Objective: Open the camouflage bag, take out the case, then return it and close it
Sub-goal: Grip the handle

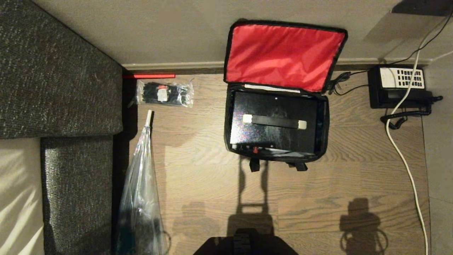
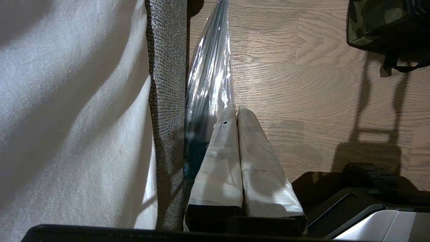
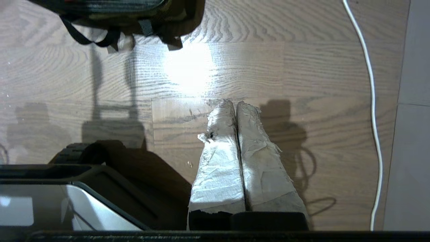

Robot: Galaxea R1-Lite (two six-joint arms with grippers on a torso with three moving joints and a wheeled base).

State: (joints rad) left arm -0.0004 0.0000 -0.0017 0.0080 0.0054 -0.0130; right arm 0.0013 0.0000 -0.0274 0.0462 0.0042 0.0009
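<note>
The camouflage bag [image 1: 226, 141] stands open on the wooden floor by the wall, its red-lined lid [image 1: 283, 55] folded back against the wall. Inside it lies the flat black case [image 1: 276, 132], with a black handle across its top and a small red latch on its near edge. Neither arm shows in the head view. My left gripper [image 2: 236, 108] hangs shut and empty over the floor next to the sofa, with a corner of the bag [image 2: 369, 23] far off. My right gripper [image 3: 235, 102] is shut and empty above bare floor, with the bag's [image 3: 147, 13] straps well beyond it.
A dark grey sofa [image 1: 60, 78] fills the left. A clear plastic sleeve [image 1: 139, 184] lies along its edge, and a packet of black cable ties [image 1: 164, 94] lies near the wall. A black telephone [image 1: 398, 86] and a white cable [image 1: 407, 166] are on the right.
</note>
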